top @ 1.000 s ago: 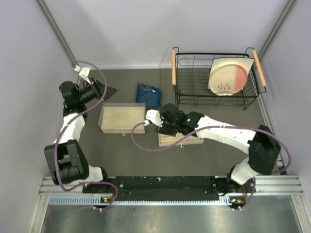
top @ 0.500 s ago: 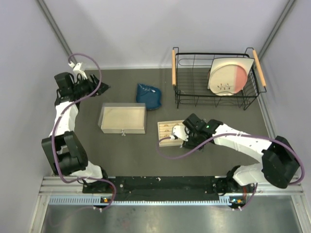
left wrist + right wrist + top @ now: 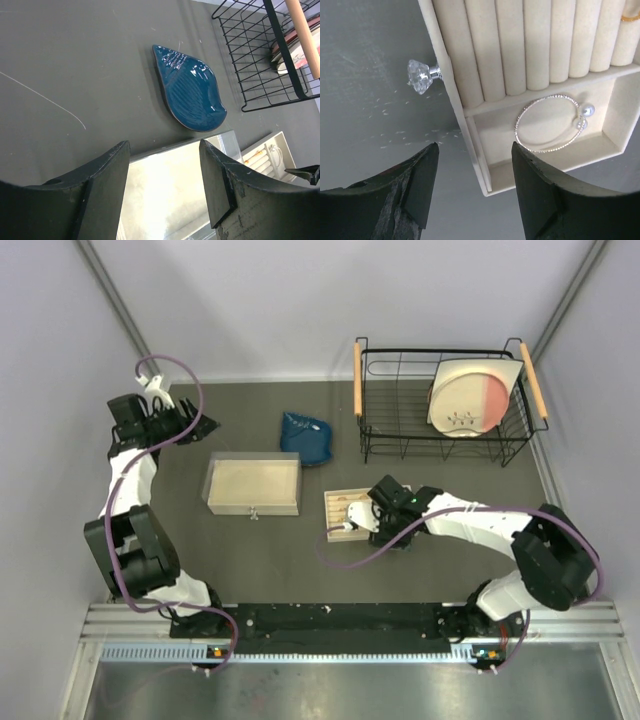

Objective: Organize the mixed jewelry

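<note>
A pale slotted tray [image 3: 345, 508] lies right of centre on the dark mat, partly under my right arm. In the right wrist view its padded rolls [image 3: 520, 45] fill the top, and a thin silver hoop [image 3: 547, 124] with two pearls lies in the tray's end compartment. A small gold ring [image 3: 631, 17] peeks in at the top right among the rolls. My right gripper [image 3: 475, 165] [image 3: 385, 530] hangs open just above the tray's near corner, holding nothing. Far off at the back left, my left gripper [image 3: 200, 425] [image 3: 165, 155] is also open and empty.
A clear acrylic box [image 3: 252, 483] [image 3: 170, 190] sits left of the tray. Behind it lies a blue dish [image 3: 305, 437] [image 3: 192, 90]. A black wire rack [image 3: 445, 405] holding a plate [image 3: 470, 395] stands at the back right. The tray has a crystal knob [image 3: 420, 75].
My right gripper has swung from beside the acrylic box back to the right, and now sits over the tray's near edge. The left arm has pulled back toward the left wall.
</note>
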`<state>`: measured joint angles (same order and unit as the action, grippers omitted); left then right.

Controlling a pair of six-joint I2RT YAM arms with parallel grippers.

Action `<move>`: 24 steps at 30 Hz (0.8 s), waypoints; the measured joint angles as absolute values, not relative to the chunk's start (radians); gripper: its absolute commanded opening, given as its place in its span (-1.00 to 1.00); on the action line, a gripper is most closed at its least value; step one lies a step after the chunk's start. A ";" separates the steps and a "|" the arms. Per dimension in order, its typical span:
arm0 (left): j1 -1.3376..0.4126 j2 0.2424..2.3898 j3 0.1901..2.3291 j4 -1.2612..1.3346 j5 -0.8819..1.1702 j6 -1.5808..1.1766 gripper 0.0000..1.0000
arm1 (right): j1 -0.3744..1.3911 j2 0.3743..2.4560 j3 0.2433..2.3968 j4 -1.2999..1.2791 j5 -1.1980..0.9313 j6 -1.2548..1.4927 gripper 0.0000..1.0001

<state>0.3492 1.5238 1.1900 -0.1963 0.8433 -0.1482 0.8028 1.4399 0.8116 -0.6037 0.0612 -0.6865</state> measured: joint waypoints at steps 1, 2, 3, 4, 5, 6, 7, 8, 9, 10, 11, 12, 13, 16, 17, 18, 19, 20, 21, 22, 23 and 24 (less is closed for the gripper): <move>0.352 1.528 1.190 -0.197 0.844 -0.146 0.25 | 0.803 1.448 0.812 -0.598 0.059 -0.689 0.16; 0.354 1.531 1.192 -0.197 0.843 -0.145 0.26 | 0.803 1.456 0.812 -0.592 0.056 -0.690 0.15; 0.356 1.536 1.192 -0.196 0.843 -0.143 0.26 | 0.803 1.464 0.812 -0.588 0.053 -0.690 0.12; 0.357 1.541 1.192 -0.198 0.843 -0.142 0.26 | 0.803 1.472 0.812 -0.583 0.050 -0.690 0.07; 0.358 1.544 1.192 -0.197 0.843 -0.140 0.26 | 0.803 1.480 0.812 -0.581 0.047 -0.690 0.04; 0.360 1.548 1.192 -0.198 0.843 -0.138 0.25 | 0.803 1.488 0.812 -0.578 0.043 -0.690 0.01; 0.361 1.554 1.192 -0.201 0.843 -0.136 0.25 | 0.803 1.497 0.813 -0.574 0.038 -0.689 -0.07; 0.363 1.557 1.192 -0.203 0.843 -0.135 0.25 | 0.803 1.503 0.814 -0.572 0.035 -0.689 -0.13; 0.365 1.561 1.192 -0.203 0.843 -0.134 0.25 | 0.803 1.509 0.820 -0.574 0.032 -0.688 -0.18; 0.366 1.565 1.192 -0.204 0.843 -0.132 0.25 | 0.803 1.513 0.821 -0.571 0.027 -0.687 -0.30; 0.368 1.567 1.192 -0.204 0.843 -0.131 0.25 | 0.803 1.518 0.825 -0.575 0.020 -0.686 -0.38; 0.369 1.569 1.192 -0.204 0.843 -0.129 0.25 | 0.803 1.521 0.827 -0.575 0.014 -0.685 -0.48; 0.371 1.571 1.192 -0.204 0.843 -0.128 0.25 | 0.803 1.523 0.829 -0.575 0.009 -0.684 -0.65; 0.376 1.578 1.192 -0.204 0.843 -0.126 0.25 | 0.802 1.533 0.839 -0.569 0.012 -0.681 -1.00; 0.376 1.580 1.192 -0.204 0.843 -0.126 0.25 | 0.803 1.534 0.840 -0.566 0.009 -0.681 -1.00; 0.377 1.582 1.192 -0.204 0.842 -0.125 0.25 | 0.803 1.535 0.840 -0.562 0.006 -0.683 -1.00; 0.377 1.586 1.192 -0.205 0.843 -0.125 0.25 | 0.803 1.535 0.841 -0.558 0.006 -0.679 -1.00; 0.377 1.588 1.192 -0.204 0.842 -0.125 0.24 | 0.803 1.535 0.841 -0.558 0.002 -0.677 -1.00; 0.378 1.594 1.192 -0.204 0.842 -0.125 0.24 | 0.803 1.535 0.841 -0.558 0.002 -0.677 -1.00; 0.378 1.599 1.192 -0.204 0.837 -0.125 0.24 | 0.804 1.534 0.841 -0.560 0.002 -0.677 -1.00; 0.378 1.605 1.192 -0.204 0.830 -0.125 0.24 | 0.804 1.534 0.842 -0.563 0.001 -0.677 -1.00; 0.378 1.612 1.192 -0.204 0.817 -0.125 0.25 | 0.805 1.533 0.846 -0.569 -0.003 -0.677 -1.00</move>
<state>0.3782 1.6115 1.1915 -0.2043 0.8169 -0.1246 0.8047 1.5330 0.8459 -0.5694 -0.0032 -0.6765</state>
